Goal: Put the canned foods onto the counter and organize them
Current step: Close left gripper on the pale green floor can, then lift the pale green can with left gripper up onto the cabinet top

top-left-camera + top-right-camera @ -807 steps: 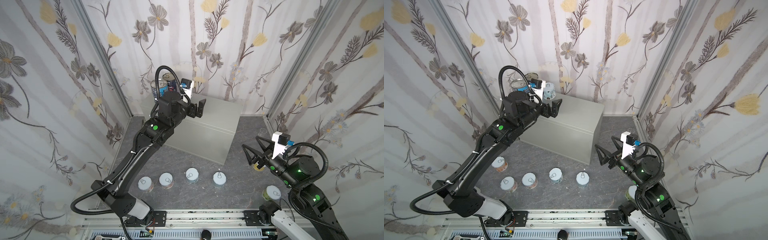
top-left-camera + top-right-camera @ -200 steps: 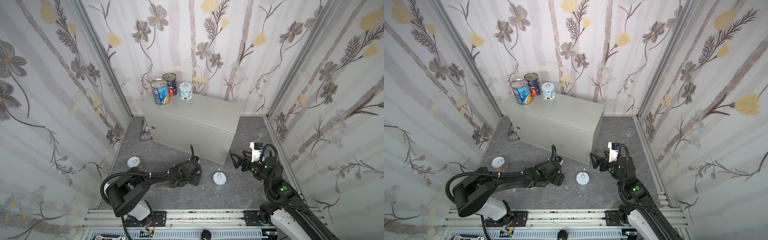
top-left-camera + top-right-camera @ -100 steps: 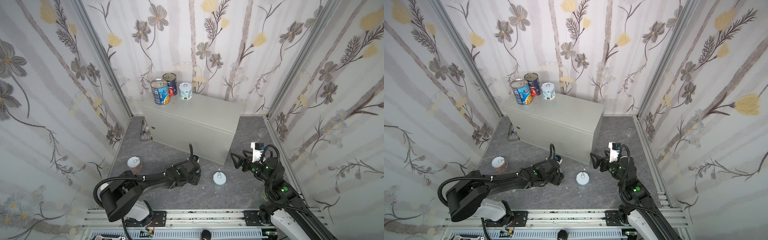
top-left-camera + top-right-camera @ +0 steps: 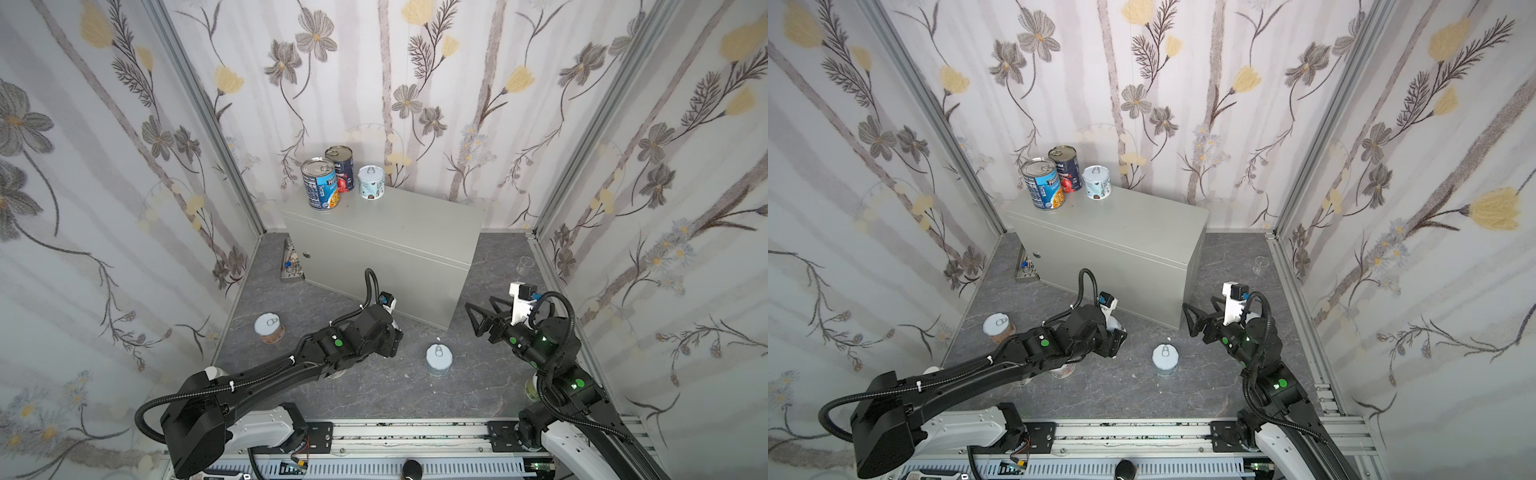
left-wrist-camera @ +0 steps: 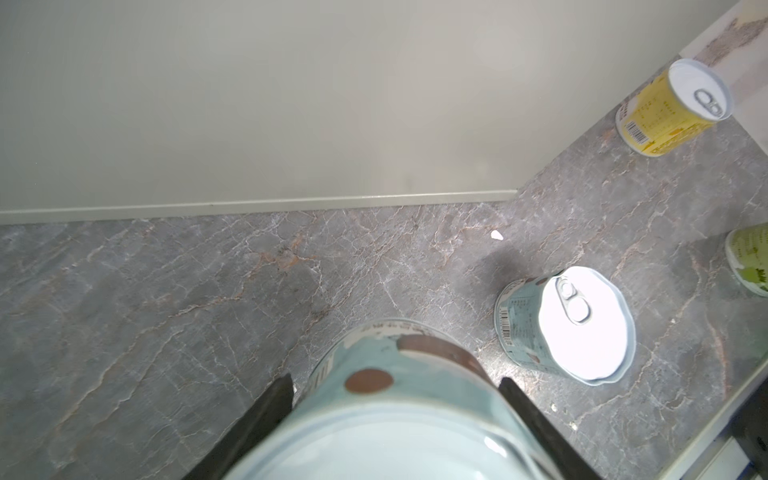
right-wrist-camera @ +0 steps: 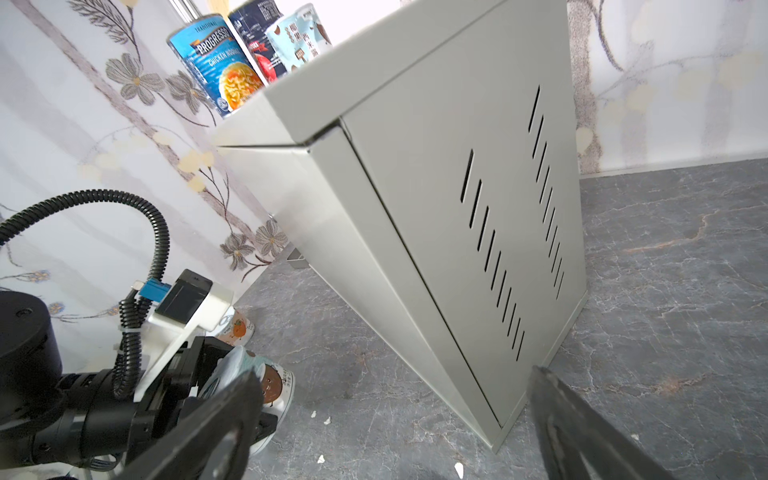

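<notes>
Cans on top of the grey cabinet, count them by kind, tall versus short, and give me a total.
Tall cans: 2, the blue-label can and the navy-red can
Short cans: 1, the pale teal can
Total: 3

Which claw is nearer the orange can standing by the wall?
Left. The left claw, shut on a blue can, is mid-floor, right of the orange can in a top view; the open right claw is farther right, past the counter.

The grey surface point(image 4: 415, 220) bears a blue tall can point(image 4: 320, 185), a navy-red tall can point(image 4: 341, 168) and a short pale can point(image 4: 371, 183) at its far left corner. On the marbled floor point(image 4: 374, 399), a brown-labelled can point(image 4: 269, 328) and a pale blue can point(image 4: 438, 359) stand well apart.
</notes>
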Available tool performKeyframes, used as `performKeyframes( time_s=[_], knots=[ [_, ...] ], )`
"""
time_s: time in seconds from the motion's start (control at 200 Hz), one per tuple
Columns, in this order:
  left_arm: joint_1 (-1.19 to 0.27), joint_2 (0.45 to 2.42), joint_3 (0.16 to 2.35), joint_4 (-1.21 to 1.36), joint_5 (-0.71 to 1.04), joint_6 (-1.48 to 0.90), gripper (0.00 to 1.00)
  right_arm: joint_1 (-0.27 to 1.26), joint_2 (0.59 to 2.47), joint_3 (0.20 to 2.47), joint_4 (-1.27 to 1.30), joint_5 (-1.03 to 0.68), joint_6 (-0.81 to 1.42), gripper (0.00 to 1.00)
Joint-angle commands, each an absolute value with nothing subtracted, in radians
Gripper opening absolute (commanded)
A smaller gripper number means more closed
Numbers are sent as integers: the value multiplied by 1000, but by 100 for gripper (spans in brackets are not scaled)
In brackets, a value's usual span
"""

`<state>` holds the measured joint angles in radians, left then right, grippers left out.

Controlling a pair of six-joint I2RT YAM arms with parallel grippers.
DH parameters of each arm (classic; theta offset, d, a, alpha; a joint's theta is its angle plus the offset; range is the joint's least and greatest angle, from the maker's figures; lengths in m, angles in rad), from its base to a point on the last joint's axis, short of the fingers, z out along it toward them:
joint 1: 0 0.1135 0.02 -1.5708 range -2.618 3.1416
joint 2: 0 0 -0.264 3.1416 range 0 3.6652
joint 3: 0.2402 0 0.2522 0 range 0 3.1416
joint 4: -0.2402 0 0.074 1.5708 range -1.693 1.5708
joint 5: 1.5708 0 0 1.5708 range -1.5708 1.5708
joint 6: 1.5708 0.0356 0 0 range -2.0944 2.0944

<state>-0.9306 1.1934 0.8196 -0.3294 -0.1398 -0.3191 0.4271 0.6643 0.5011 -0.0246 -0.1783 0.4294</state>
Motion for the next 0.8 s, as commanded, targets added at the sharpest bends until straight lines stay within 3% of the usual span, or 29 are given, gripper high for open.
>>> performKeyframes(
  time_s=[0.0, 0.41, 0.794],
  knots=[
    [-926, 1195, 889, -429, -181, -282, 65, 430, 655, 522, -52, -196, 439, 100],
    [-885, 1195, 1165, -658, -188, -202, 65, 429, 640, 616, -161, -212, 395, 100],
    [-760, 1260, 1453, -800, -141, -113, 64, 429, 638, 690, -202, -223, 376, 100]
  ],
)
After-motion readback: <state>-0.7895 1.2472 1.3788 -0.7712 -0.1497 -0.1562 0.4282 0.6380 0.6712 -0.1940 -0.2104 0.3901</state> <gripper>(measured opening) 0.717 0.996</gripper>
